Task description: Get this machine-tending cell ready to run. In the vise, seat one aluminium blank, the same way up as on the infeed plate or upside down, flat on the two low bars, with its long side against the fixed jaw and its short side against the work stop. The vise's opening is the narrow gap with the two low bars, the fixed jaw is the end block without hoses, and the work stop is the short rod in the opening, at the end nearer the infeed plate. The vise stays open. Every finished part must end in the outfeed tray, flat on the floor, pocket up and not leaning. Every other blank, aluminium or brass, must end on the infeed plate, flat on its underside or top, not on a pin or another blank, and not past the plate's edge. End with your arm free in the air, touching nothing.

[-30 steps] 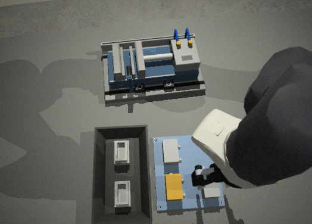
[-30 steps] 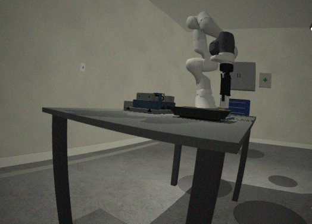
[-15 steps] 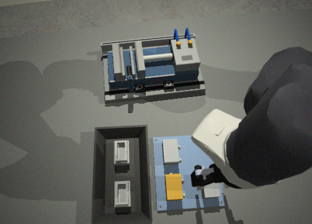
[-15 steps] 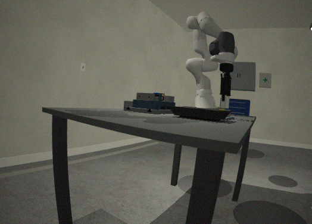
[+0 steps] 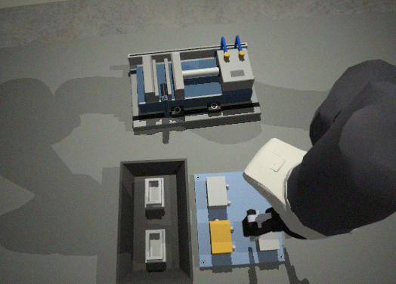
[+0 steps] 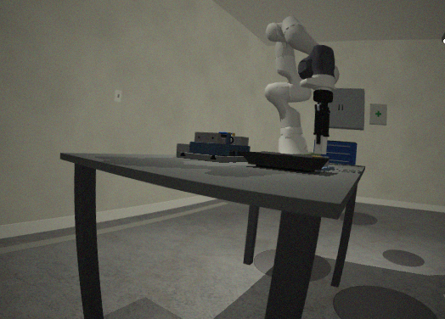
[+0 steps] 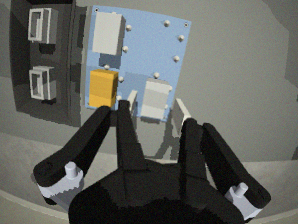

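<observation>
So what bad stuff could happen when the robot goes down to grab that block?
The yellow brass blank lies close beside the small aluminium blank under the part-open gripper; a finger might nudge it. Small pins dot the infeed plate, so a bumped blank could end up on one.

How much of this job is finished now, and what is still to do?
Done: both finished parts lie flat, pocket up, in the tray; the yellow blank and one grey blank sit on the blue plate.
In hand: the gripper, part open and holding nothing, hangs above the other grey blank.
Left: the vise opening holds no blank; it must be seated, then the arm raised free.
</observation>
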